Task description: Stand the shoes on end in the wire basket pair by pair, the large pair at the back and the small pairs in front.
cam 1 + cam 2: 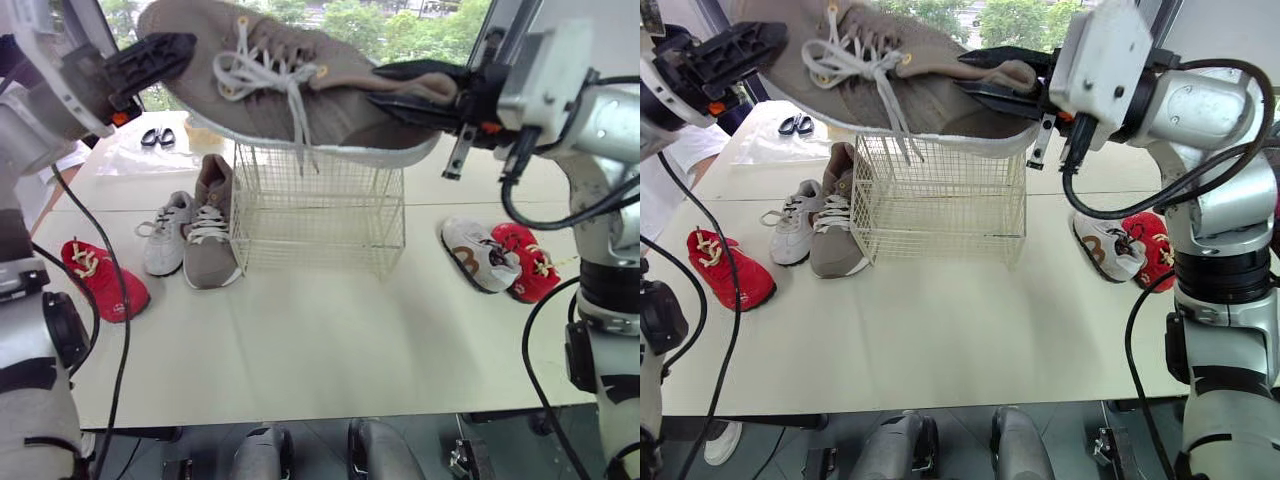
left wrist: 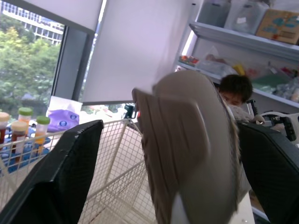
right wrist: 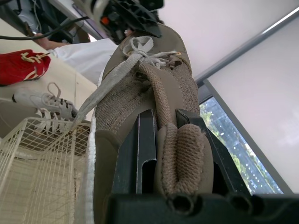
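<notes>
Taupe shoe (image 1: 340, 105), clamped by right gripper (image 1: 400, 88), overhangs wire basket (image 1: 320, 215) rim.

Large shoe's (image 1: 890, 80) top cut off; basket (image 1: 940, 210) rim hidden.

quick count: two big taupe shoes (image 1: 330, 80) (image 1: 210, 225), two small white shoes (image 1: 165, 235) (image 1: 478, 255), two small red shoes (image 1: 100, 280) (image 1: 530, 262), so six shoes total. plus one wire basket (image 1: 320, 215).

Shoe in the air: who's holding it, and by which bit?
The right gripper pinches the shoe by its heel collar. The left gripper is at the toe; whether it grips is unclear.
</notes>
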